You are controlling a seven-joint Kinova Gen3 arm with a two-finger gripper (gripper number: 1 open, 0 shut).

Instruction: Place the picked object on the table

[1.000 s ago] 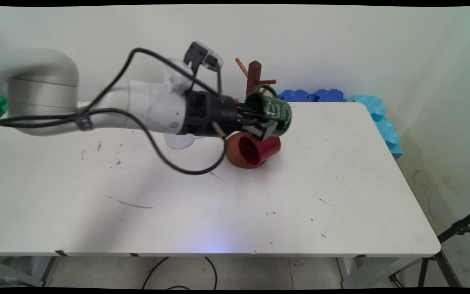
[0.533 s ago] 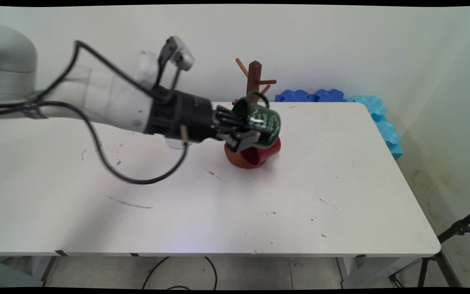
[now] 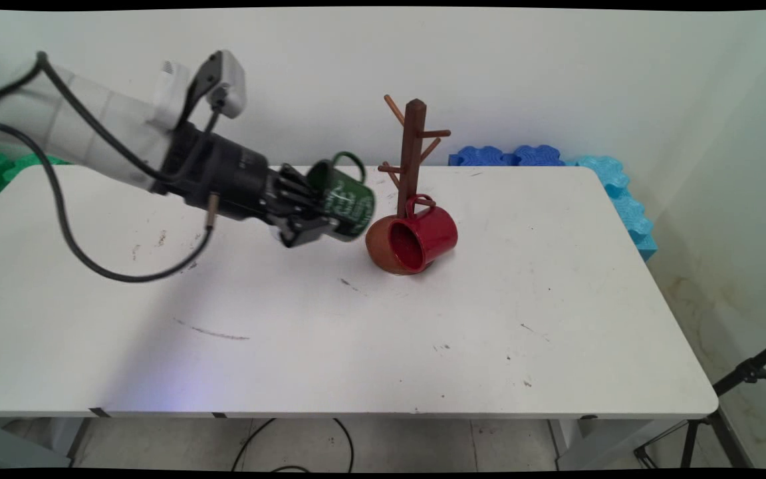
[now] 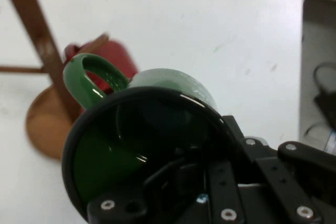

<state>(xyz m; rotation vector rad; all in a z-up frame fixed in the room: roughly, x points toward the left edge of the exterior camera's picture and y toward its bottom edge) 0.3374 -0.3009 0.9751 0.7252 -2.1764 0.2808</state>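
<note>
**Green mug held by its rim, clear of the counter**

The counter (image 3: 356, 346) is a white, hard, flat top, scuffed and speckled with dark marks in its near half. Nothing stands on that near part.

Past the middle, the end effector (image 3: 313, 223) is clamped on the green mug (image 3: 343, 203), one finger inside the mouth and one outside against the wall, as the hand view shows. The mug (image 4: 142, 145) hangs in the air on its side, its mouth toward the wrist and its handle (image 3: 350, 163) up at 12 o'clock. It looks like glazed ceramic or enamel: glossy, stiff, smooth, with white lettering on the wall. I judge it moderately heavy for its size, slippery under a thin pinch, and liable to chip if knocked. The rim grip leaves most of the weight out beyond the fingers, so it could pivot; the handle loop is the other natural place to take hold.

At 3 o'clock of it, just beside but apart, a red mug (image 3: 423, 236) of the same glossy kind hangs by its handle from a low peg of the tree (image 3: 413, 153). The tree is a brown wooden post with slanted pegs on a round base (image 3: 383, 256).

Beyond, against the wall, lie blue foam pieces (image 3: 522, 156) with wavy edges.
</note>
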